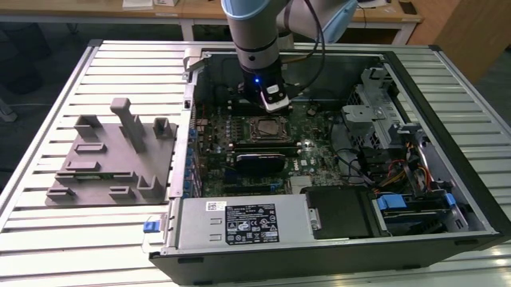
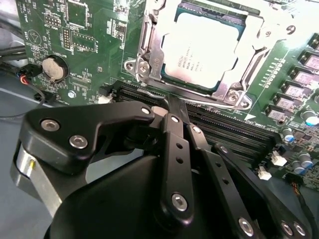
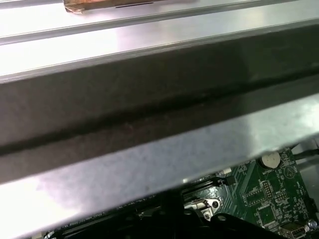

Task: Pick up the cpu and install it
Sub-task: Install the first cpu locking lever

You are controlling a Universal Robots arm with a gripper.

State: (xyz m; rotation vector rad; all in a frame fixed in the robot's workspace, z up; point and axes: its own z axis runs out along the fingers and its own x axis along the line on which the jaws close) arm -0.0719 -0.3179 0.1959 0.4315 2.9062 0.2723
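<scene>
The cpu (image 2: pixel 202 47) lies flat inside the metal-rimmed socket frame (image 2: pixel 149 64) on the green motherboard, its silver top facing up. My gripper (image 2: pixel 173 102) hovers just beside the socket, over the dark memory slots, with its black fingers (image 2: pixel 174 129) drawn together and nothing between them. In the exterior view the gripper (image 1: pixel 276 106) hangs inside the open computer case, just behind the socket (image 1: pixel 264 127).
The open case (image 1: pixel 447 78) holds a drive cage, cables and a power supply (image 1: pixel 248 224). On the exterior view's left a grey holder block (image 1: pixel 112 161) with upright posts rests on the slatted table. A coin cell (image 2: pixel 53 68) sits on the board.
</scene>
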